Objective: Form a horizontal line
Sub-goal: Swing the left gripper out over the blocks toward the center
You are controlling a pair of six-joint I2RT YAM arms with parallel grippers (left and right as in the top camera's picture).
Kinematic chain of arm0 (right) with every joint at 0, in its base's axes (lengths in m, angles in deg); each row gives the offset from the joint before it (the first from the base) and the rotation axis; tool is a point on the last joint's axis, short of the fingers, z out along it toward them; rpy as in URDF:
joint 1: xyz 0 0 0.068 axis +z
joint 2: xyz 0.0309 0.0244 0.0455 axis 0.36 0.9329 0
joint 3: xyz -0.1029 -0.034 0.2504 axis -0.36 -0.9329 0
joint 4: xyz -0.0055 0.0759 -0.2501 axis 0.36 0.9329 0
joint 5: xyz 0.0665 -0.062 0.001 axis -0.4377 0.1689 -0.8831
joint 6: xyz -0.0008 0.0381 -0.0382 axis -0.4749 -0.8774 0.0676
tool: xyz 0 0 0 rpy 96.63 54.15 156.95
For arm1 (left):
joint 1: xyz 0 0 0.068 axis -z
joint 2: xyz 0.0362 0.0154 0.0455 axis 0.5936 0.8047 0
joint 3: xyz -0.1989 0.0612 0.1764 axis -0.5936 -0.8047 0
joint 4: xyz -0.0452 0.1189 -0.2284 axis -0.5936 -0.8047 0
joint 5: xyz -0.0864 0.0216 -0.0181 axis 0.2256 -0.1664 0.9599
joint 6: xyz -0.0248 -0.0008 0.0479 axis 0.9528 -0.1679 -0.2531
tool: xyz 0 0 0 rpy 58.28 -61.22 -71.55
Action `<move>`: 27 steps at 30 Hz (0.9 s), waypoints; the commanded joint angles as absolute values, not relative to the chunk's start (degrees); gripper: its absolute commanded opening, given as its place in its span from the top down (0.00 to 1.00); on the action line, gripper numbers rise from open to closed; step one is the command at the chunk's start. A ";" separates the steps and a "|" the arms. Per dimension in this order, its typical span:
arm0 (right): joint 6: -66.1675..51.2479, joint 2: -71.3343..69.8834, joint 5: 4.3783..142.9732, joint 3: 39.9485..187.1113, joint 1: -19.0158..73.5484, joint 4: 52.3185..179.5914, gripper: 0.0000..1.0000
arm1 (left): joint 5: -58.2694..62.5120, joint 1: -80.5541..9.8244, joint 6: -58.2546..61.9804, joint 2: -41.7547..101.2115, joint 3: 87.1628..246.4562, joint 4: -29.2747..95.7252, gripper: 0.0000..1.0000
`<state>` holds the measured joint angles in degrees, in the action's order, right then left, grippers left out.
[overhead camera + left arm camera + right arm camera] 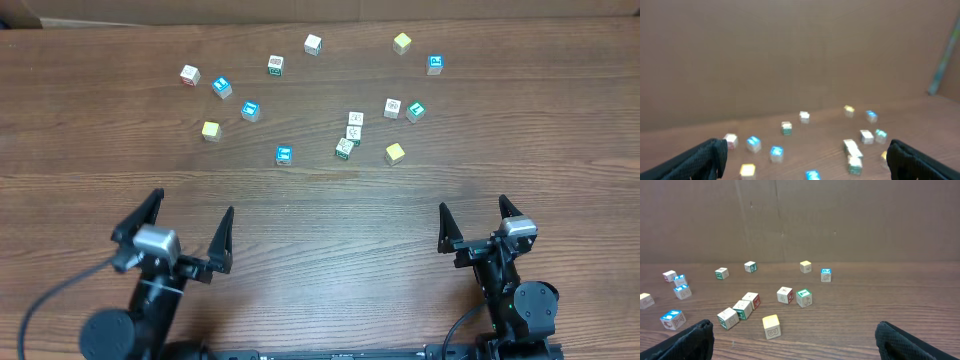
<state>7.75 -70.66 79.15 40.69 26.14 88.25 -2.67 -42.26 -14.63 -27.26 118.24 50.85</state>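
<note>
Overhead: a blue cube (284,155) and a yellow cube (395,153) lie loose either side of a tight trio of white cubes (352,134), no line formed. The left gripper (194,202) and right gripper (472,203) hover nearer the camera, jaws wide and empty.
Left wrist: the trio (852,151) is blurred.
Right wrist: the yellow cube (771,326) sits just right of the trio (742,309).

The table (320,200) is lit evenly and fairly brightly in the overhead view, and only small, soft shadows are cast beside the cubes (395,153). The left wrist view is blurred throughout; the right wrist view is rendered sharper.
</note>
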 commanded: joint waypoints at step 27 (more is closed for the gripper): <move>8.01 -71.33 79.44 40.10 26.56 87.84 0.00 | 10.75 -36.62 -20.44 57.72 209.93 13.24 0.01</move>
<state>7.75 -70.66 79.15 40.69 26.14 88.25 9.51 -38.02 -20.18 55.07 208.47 11.38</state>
